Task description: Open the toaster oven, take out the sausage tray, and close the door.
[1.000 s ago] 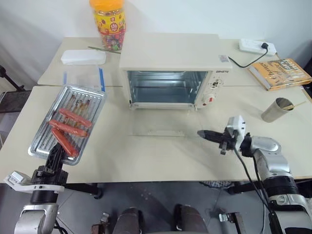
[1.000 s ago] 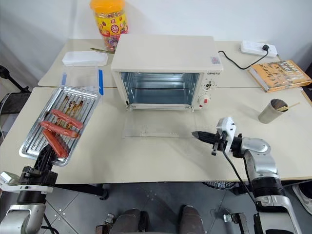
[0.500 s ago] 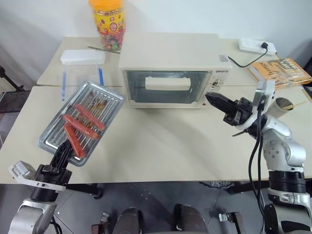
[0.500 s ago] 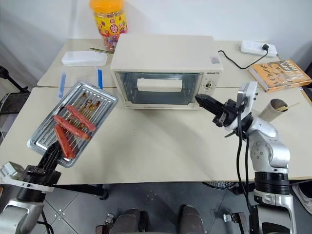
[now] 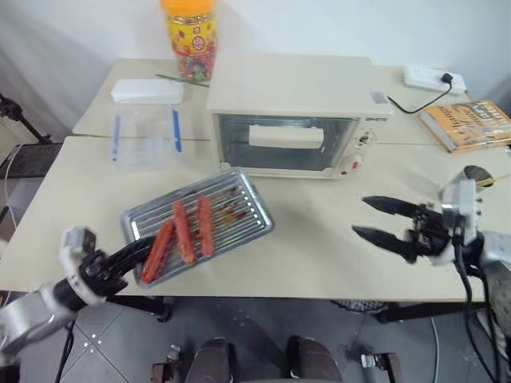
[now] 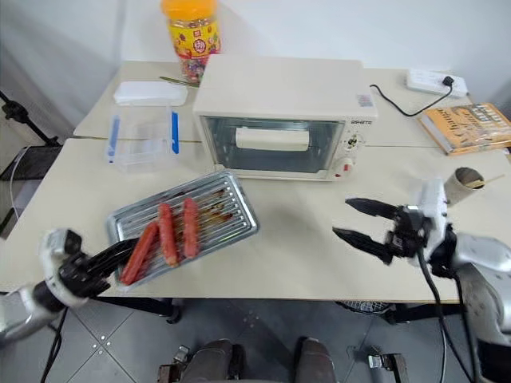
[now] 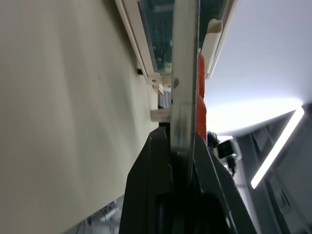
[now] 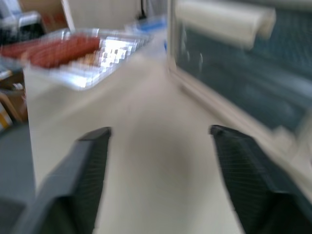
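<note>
The oven stood at the middle of the table, toward its back edge, with its door shut and the bar handle across the glass. I saw the tray in front of the oven and to its left, near the table's front edge, turned at an angle, with three sausages lying side by side in its left half. My left gripper was clenched on the tray's left rim at the front edge; the left wrist view showed the metal rim pinched between the two black fingers. Whether the tray rested on the table or was lifted just clear I could not tell for sure. My right gripper hung over the front right part of the table, pointing left, its fingers spread wide and grasping nothing, well apart from the oven. A clear box with blue clips sat left of the oven.
</note>
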